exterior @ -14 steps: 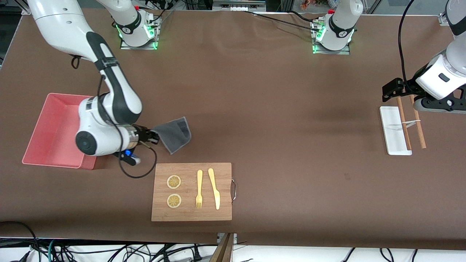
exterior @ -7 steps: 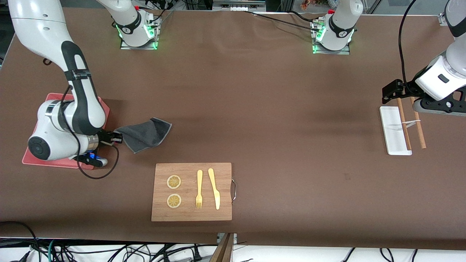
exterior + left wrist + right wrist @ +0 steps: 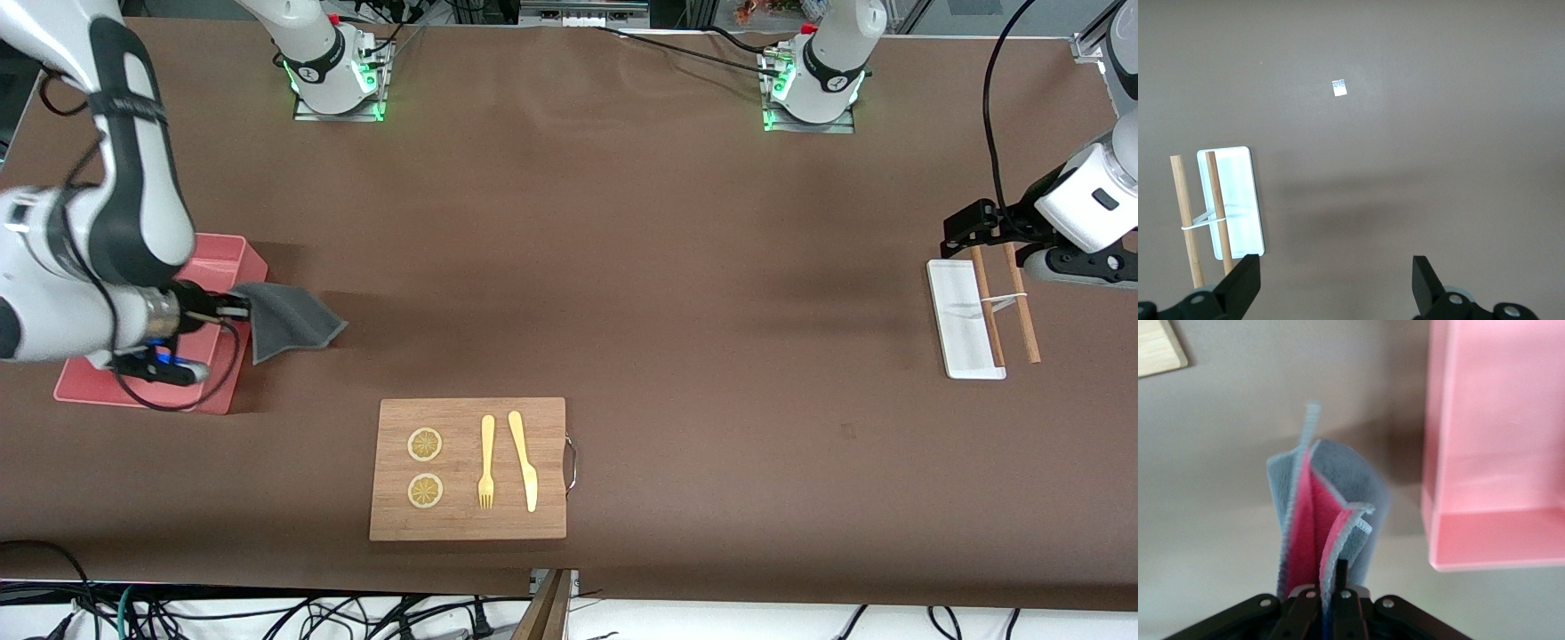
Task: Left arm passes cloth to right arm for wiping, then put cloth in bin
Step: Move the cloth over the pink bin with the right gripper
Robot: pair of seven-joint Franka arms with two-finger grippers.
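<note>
My right gripper (image 3: 238, 310) is shut on one edge of the cloth (image 3: 289, 325), which hangs dark grey over the table beside the salmon-pink bin (image 3: 218, 267). In the right wrist view the cloth (image 3: 1328, 520) is folded, grey outside and magenta inside, pinched at my right gripper (image 3: 1331, 580), with the bin (image 3: 1498, 453) alongside. My left gripper (image 3: 965, 227) is open and empty, over the table at the left arm's end; in the left wrist view my left gripper (image 3: 1336, 283) has wide-apart fingers (image 3: 1245, 283) over the table, with the white tray by one of them.
A wooden cutting board (image 3: 468, 524) holds two lemon slices, a fork and a knife, nearer the front camera. A small white tray (image 3: 962, 342) with two wooden sticks (image 3: 1021, 307) lies under the left gripper; the tray also shows in the left wrist view (image 3: 1238, 207).
My right arm has swung toward the bin, carrying the cloth from above the cutting board's corner to the bin's edge. The left arm has drifted slightly outward.
</note>
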